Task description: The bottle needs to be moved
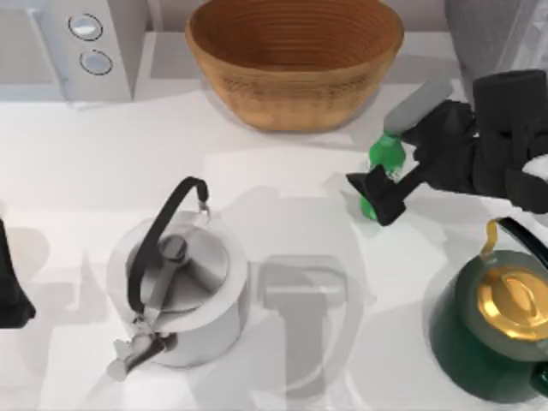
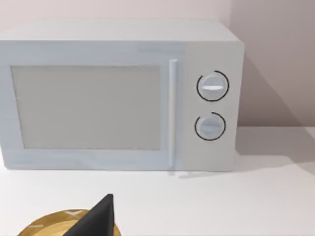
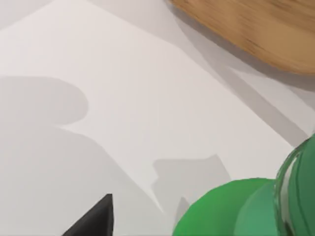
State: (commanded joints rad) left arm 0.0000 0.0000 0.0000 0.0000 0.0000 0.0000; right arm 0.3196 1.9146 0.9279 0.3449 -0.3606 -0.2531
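The small bright green bottle (image 1: 385, 152) stands on the white table right of centre, just in front of the wicker basket. My right gripper (image 1: 388, 163) reaches in from the right and is open, one finger on each side of the bottle. Up close in the right wrist view the bottle (image 3: 231, 211) looms beside one dark fingertip (image 3: 98, 216), with a gap of bare table between them. My left gripper (image 1: 8, 291) is parked at the table's left edge.
A wicker basket (image 1: 295, 64) sits at the back centre and a white microwave (image 1: 77, 43) at the back left. A silver kettle (image 1: 180, 291) stands front left, a dark green kettle with a gold lid (image 1: 501, 330) front right. A gold round object (image 2: 64, 225) lies under the left wrist.
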